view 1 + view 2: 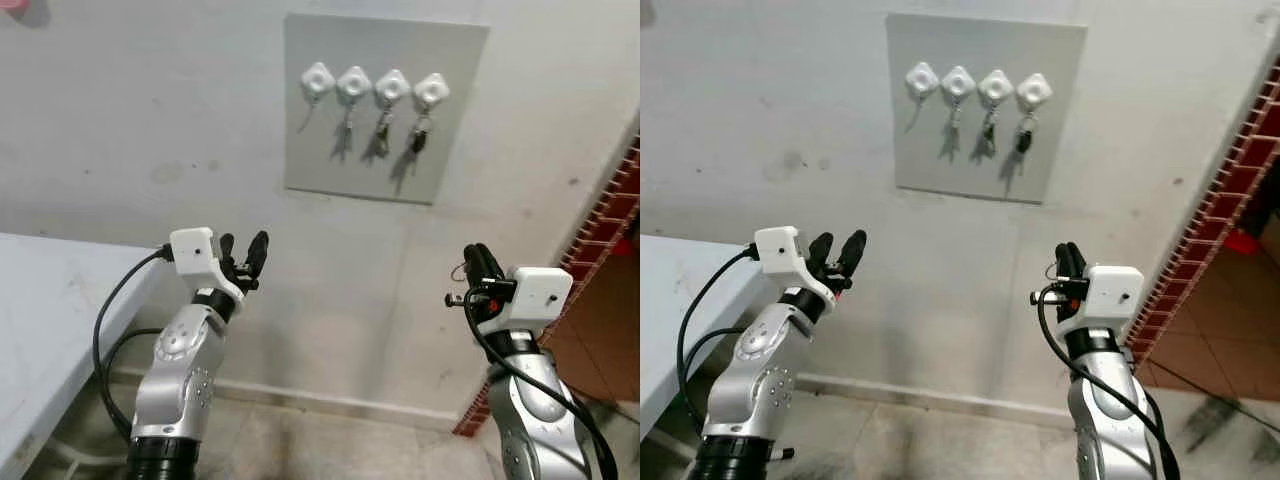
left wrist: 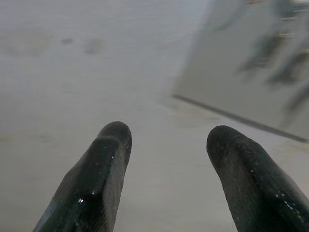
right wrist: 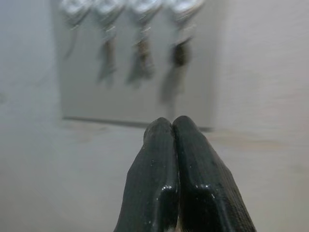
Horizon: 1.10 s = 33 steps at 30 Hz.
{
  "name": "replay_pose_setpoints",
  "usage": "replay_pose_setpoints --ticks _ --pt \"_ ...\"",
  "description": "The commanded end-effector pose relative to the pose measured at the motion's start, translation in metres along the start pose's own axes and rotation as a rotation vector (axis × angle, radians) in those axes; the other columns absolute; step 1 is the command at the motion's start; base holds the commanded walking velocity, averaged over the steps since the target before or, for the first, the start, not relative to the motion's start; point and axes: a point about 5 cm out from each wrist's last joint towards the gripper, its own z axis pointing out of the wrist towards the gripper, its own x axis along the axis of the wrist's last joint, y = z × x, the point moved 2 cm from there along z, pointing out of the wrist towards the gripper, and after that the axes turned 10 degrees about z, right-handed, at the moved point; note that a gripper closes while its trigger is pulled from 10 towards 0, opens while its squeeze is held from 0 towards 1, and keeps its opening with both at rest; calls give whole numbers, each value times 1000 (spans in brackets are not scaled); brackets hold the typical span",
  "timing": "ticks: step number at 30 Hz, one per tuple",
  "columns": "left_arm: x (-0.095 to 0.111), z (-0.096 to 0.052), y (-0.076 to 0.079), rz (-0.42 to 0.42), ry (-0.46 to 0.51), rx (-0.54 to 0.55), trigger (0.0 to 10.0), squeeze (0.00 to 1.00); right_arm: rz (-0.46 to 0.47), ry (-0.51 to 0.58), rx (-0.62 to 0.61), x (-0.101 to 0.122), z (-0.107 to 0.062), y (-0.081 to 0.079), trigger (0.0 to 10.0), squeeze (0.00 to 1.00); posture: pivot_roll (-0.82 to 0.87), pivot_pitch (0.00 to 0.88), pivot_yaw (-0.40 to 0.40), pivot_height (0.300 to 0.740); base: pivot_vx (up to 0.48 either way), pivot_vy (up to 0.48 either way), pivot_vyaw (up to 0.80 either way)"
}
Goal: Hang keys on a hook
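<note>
A grey board (image 1: 330,160) on the wall carries a row of white hooks (image 1: 353,83). Keys (image 1: 383,135) hang from the three right-hand hooks; the leftmost hook (image 1: 318,80) has only a shadow under it. My left gripper (image 1: 243,255) is open below and left of the board, its fingers (image 2: 104,164) spread with nothing between them. My right gripper (image 1: 480,262) is raised below and right of the board. Its fingers (image 3: 161,159) are pressed together and point at the board from a distance. I see a thin key ring in them.
A pale table (image 1: 50,300) stands at my left, close to the left arm. A red brick wall edge (image 1: 610,220) runs down the right side beside the right arm. Bare floor (image 1: 330,440) lies below the wall.
</note>
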Motion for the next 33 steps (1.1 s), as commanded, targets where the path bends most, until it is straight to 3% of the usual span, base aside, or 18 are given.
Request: replay_pose_setpoints --ticks 1,12,18,33 --pt "2 -1 -1 5 0 4 10000 0 2 15 11 5 2 -2 10000 0 -47 0 -38 740 0 431 0" --pt "0 -1 -1 29 -10 5 10000 0 5 11 12 5 1 -2 10000 0 -48 0 -40 740 69 418 0" --pt "1 0 1 81 -16 -7 10000 0 7 10 11 4 1 -2 10000 0 -48 0 -39 740 361 0 0" --pt "3 0 1 109 -7 -18 10000 0 14 12 11 4 2 -5 10000 0 -46 0 -34 740 408 0 0"
